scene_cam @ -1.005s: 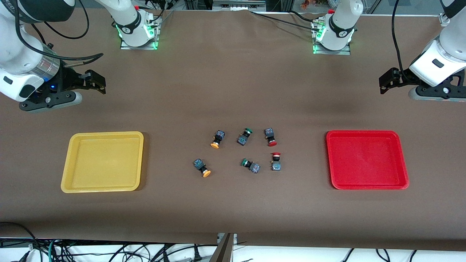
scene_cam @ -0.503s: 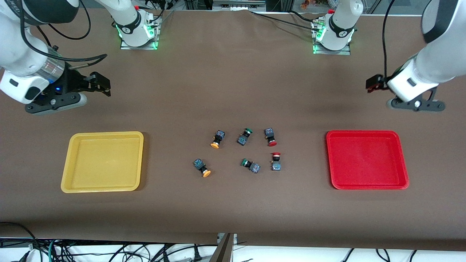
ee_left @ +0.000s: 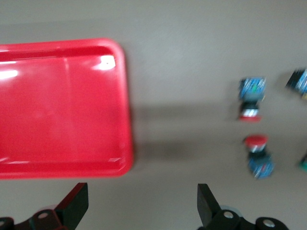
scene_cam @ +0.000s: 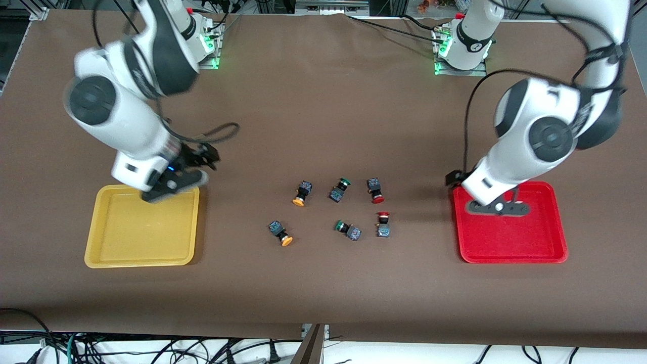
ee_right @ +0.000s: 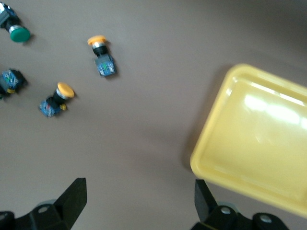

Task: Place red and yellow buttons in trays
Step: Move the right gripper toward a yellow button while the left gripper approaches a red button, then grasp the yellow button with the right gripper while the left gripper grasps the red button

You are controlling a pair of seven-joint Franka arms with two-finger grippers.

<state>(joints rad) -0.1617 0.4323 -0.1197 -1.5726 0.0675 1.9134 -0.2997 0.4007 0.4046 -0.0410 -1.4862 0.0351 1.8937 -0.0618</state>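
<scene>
Two yellow-capped buttons (scene_cam: 302,193) (scene_cam: 280,233) and two red-capped buttons (scene_cam: 375,190) (scene_cam: 383,224) lie loose mid-table. The yellow tray (scene_cam: 96,242) sits toward the right arm's end and the red tray (scene_cam: 556,242) toward the left arm's end; both hold nothing. My right gripper (scene_cam: 208,155) is open and empty over the table by the yellow tray's far corner. My left gripper (scene_cam: 450,178) is open and empty by the red tray's far corner. The right wrist view shows the yellow tray (ee_right: 259,139) and both yellow buttons (ee_right: 100,55) (ee_right: 57,98). The left wrist view shows the red tray (ee_left: 62,105) and both red buttons (ee_left: 251,98) (ee_left: 259,153).
Two green-capped switches (scene_cam: 339,189) (scene_cam: 348,230) lie among the buttons, one between the far yellow and far red button, one beside the near red button. Both arm bases (scene_cam: 192,45) (scene_cam: 462,48) stand at the table's far edge.
Both arms have swung in from the table's ends toward the middle. The right gripper is now by the yellow tray, the left by the red tray. The buttons have not moved.
</scene>
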